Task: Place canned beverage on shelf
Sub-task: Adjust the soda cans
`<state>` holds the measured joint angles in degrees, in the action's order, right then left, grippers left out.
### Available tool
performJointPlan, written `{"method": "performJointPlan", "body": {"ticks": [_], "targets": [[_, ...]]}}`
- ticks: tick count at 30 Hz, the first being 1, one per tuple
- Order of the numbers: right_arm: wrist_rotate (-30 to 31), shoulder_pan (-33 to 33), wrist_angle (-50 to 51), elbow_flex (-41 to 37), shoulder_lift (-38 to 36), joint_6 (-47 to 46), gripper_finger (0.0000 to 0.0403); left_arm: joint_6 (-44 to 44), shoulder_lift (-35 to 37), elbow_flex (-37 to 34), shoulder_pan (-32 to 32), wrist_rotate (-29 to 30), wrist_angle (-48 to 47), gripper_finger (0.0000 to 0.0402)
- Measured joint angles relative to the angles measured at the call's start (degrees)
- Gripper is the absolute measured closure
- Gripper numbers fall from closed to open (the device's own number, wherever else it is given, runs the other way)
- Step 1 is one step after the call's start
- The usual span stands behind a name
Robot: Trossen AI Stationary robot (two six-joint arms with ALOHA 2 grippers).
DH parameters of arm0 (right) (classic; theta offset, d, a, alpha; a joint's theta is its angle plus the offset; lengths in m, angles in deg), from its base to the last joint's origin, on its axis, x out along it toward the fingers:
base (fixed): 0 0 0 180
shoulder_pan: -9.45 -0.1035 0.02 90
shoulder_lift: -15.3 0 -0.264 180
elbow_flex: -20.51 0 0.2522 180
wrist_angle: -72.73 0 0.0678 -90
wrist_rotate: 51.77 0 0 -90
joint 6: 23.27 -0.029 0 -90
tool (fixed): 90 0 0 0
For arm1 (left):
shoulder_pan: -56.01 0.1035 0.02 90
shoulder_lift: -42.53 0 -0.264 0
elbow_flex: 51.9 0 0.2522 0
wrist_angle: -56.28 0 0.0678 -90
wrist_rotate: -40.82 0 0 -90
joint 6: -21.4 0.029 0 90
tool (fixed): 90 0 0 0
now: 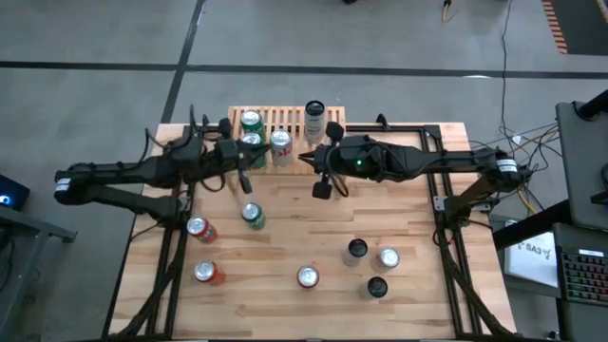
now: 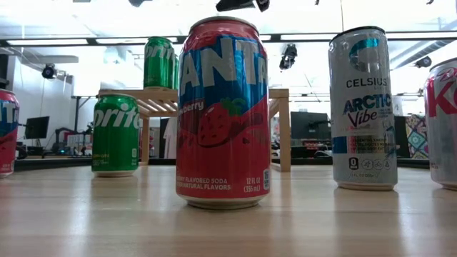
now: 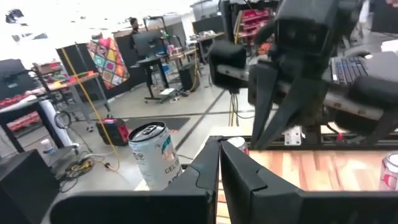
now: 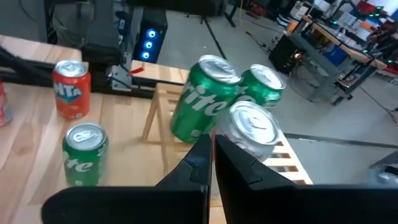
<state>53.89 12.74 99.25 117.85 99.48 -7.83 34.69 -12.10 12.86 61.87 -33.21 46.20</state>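
The shelf [image 1: 285, 122] is sitting at the upper middle of the high view, at the far edge of the plank table [image 1: 285, 285]. It is already carrying two green Sprite cans [image 1: 251, 122] toward its left end, a silver can [image 1: 281, 142] beside them, and a tall white Celsius can [image 1: 314, 116] at its right end.

Both arms are hanging over the table just in front of the shelf. The left gripper [image 1: 241, 180] is pointing sideways with its fingers pressed together and nothing between them. The right gripper [image 1: 308, 158] is also closed and empty, its tips near the silver can.

Judging from this, no can is being carried and a fresh pick is about to start. Loose cans are waiting on the table: a green Sprite can [image 1: 252, 216] in the middle left, a red Fanta can [image 1: 200, 229], and several more along the lower part of the frame.

The next move likely calls for one gripper to spread its fingers, drop over a loose can, and close around it.
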Motion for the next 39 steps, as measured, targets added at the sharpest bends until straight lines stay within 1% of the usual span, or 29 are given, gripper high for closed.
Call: {"method": "performJointPlan", "body": {"ticks": [3,8,12,18,20,24,26,39], "targets": [[-1.04,0.76,0.01,-0.38,-0.54,-1.03,0.0394,-0.08,-2.28,1.48,3.10,-2.98,-2.04,0.0401],[-1.37,0.81,0.78,-1.86,-0.92,-0.74,0.0394,-0.28,-6.00,5.47,6.24,-3.34,-7.60,0.0401],[-1.46,1.75,0.98,-3.69,-3.38,-0.45,0.0394,-0.21,-8.42,8.17,7.03,-3.37,-10.64,0.0401],[-1.29,3.15,1.65,-7.85,-9.02,-0.73,0.0394,-0.08,-11.24,10.68,7.38,-3.16,-12.20,0.0401],[-1.33,3.25,1.45,-9.25,-10.65,-0.85,0.0394,-0.29,-12.18,11.43,7.42,-2.89,-13.46,0.0401],[-1.31,3.27,1.48,-10.94,-12.46,-0.87,0.0394,-2.17,-14.12,13.59,7.38,2.11,-18.82,0.0401],[-1.31,3.29,1.45,-11.43,-12.69,-0.87,0.0394,-3.34,-15.13,14.81,7.40,3.37,-22.02,0.0401],[-1.31,3.25,1.50,-11.85,-12.59,-0.47,0.0394,-7.96,-18.81,20.19,7.04,3.56,-30.52,0.0401]]}}
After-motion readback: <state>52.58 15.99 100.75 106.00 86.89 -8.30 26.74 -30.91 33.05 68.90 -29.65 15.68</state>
